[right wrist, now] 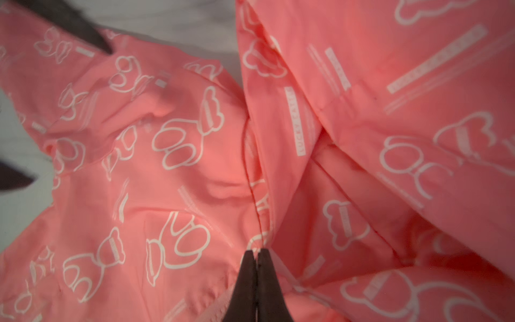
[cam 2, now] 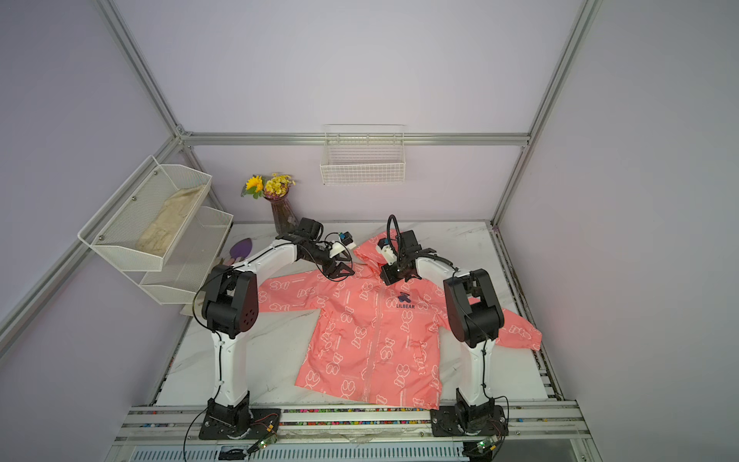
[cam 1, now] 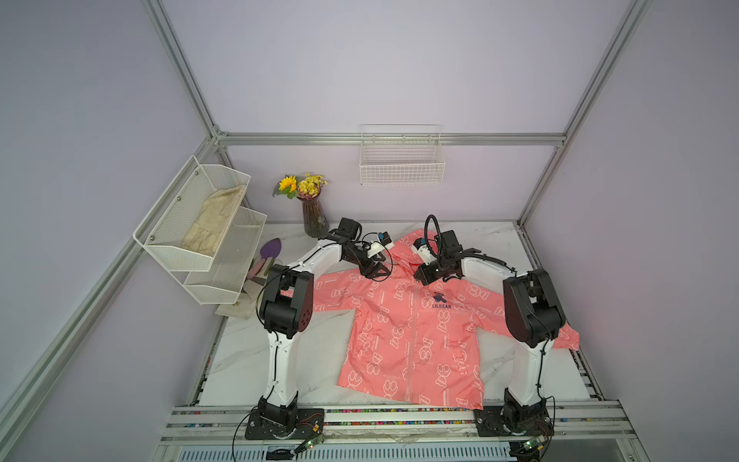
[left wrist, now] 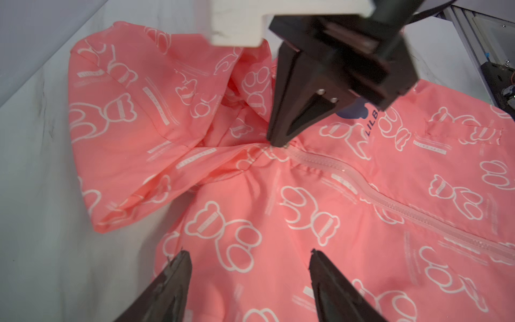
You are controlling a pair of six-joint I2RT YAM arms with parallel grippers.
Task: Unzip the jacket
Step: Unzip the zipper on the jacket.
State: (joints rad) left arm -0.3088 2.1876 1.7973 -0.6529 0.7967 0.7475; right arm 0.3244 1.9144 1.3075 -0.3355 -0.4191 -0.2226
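Note:
The coral-pink jacket (cam 1: 408, 340) (cam 2: 372, 340) lies flat, front up, on the marble table, hood toward the back wall. Its zipper (cam 1: 414, 340) (left wrist: 362, 184) is closed along the length that shows. My right gripper (cam 1: 420, 280) (cam 2: 386, 280) (left wrist: 276, 143) (right wrist: 256, 252) is shut at the zipper's top end by the collar, pinching the pull; only a small metal glint shows at its tips. My left gripper (cam 1: 380, 276) (cam 2: 344, 274) (left wrist: 248, 252) hovers open just above the jacket's shoulder fabric (left wrist: 250, 195) beside the collar, nothing between its fingers.
A vase of yellow flowers (cam 1: 314, 216) stands at the back, left of the hood. A white mesh shelf (cam 1: 168, 244) holding a beige cloth (cam 1: 214, 224) hangs at the left, a purple trowel (cam 1: 271, 249) under it. A wire basket (cam 1: 402, 160) hangs on the back wall.

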